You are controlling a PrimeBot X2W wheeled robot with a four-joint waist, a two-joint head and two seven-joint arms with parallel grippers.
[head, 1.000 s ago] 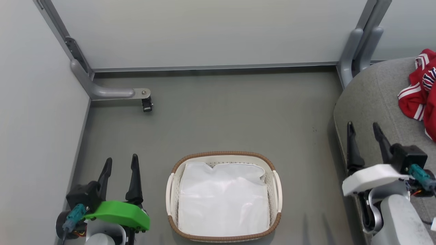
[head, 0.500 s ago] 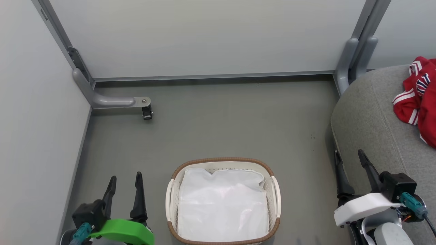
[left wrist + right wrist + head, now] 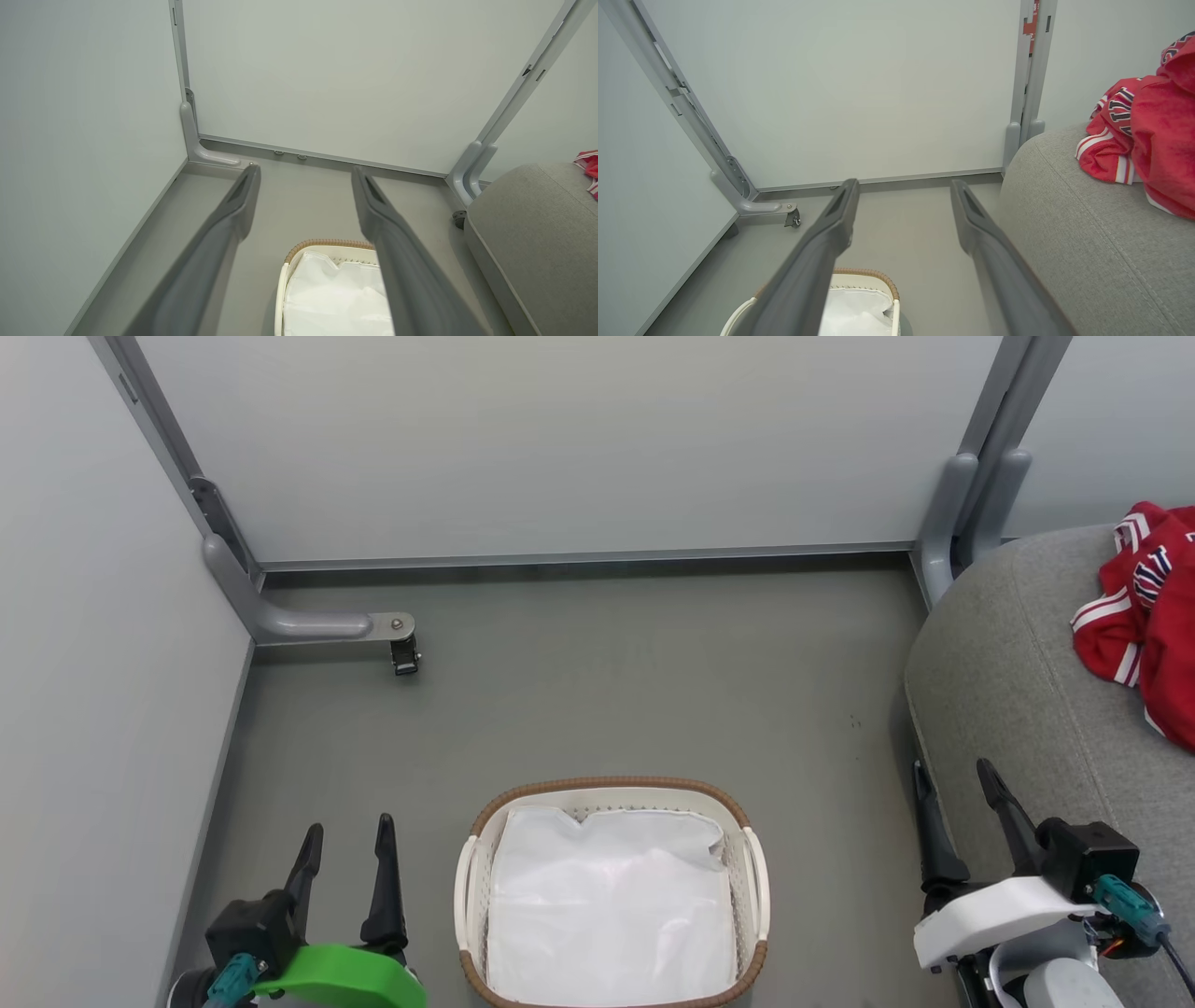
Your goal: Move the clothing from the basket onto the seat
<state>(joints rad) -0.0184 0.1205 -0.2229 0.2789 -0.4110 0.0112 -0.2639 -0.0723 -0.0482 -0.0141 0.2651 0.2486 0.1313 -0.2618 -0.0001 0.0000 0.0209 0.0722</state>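
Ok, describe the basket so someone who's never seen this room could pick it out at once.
Start from the grey floor enclosed by pale panels, with the big grey seat on its right. The basket stands on the floor left of the seat, apart from it. It is the oval white tub with a brown woven-look rim and a white liner inside.

Clothing [image 3: 1150,616]: red garments with white-and-black trim, crumpled in a heap toward the far edge of the seat [image 3: 1008,700], a rounded grey fabric cushion. Basket [image 3: 609,785]: oval, white, brown rim, upright on the floor [image 3: 607,681], white lining [image 3: 611,905] exposed.
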